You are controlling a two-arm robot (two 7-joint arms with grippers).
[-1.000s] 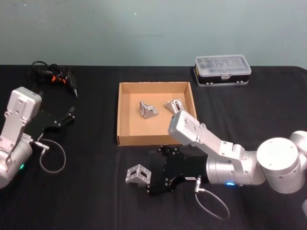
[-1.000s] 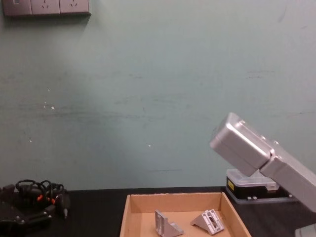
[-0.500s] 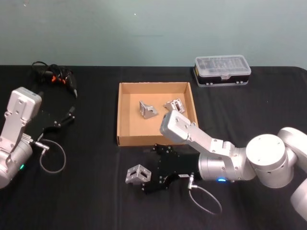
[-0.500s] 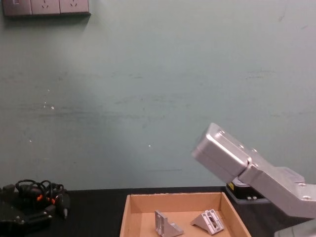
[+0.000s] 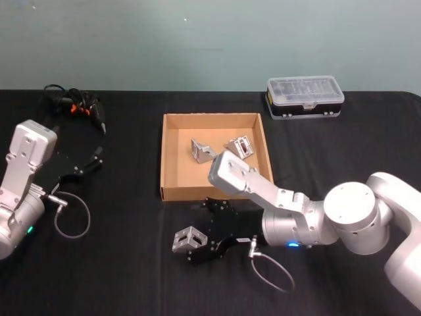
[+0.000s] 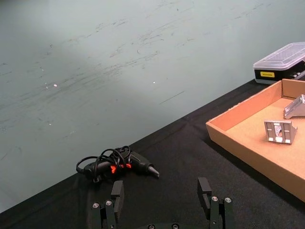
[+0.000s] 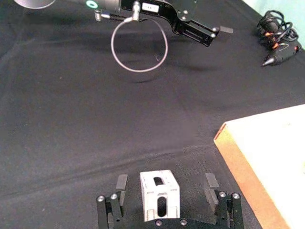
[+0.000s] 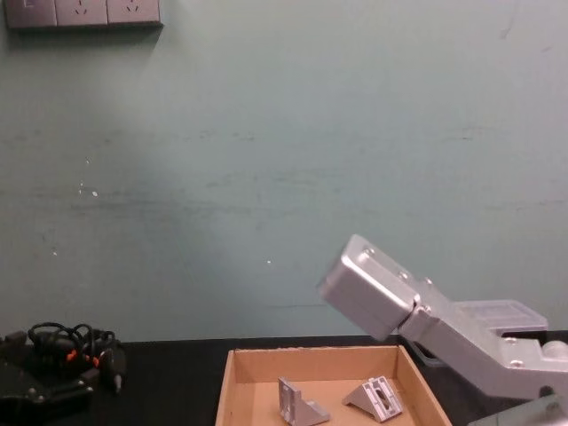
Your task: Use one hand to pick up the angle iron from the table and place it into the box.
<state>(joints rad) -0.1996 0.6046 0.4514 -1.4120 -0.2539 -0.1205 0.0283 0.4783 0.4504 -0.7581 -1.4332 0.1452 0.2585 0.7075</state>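
Right arm [image 5: 296,214] is stretched low over the table [image 5: 131,276]. It comes in from my right with the elbow bent, and the forearm slants leftward just in front of the box [image 5: 214,118]. My right claw [image 5: 193,233] lies nearly flat to the tabletop, pointing left, spread wide.

From the head, the angle iron [image 5: 188,239] sits on the table in front of the left part of the box's near wall, right in the claw's mouth. The right wrist camera gives me the finer read. The iron stands between my two fingers [image 7: 121,183], out near the fingertips, with bare black table showing on either side of it. So I'm around it and not gripping it. Its slotted face is turned toward that camera, and a corner of the box sits close by. Farther off, that view also catches my left claw and its looped cable.

The chest camera looks across instead. A silver link of my right arm slants up above the box's right side, and two brackets [image 8: 337,401] lie side by side inside the box. The head view puts those two in the box's far half.

Left arm [image 5: 26,171] is parked at the table's left. Its left claw [image 5: 90,161] sits low, pointing toward the wall. The left wrist camera shows its fingers wide apart. Beyond them lies the cabled tool [image 6: 116,164] near the wall, and the case [image 6: 281,62] sits past the box's far side.
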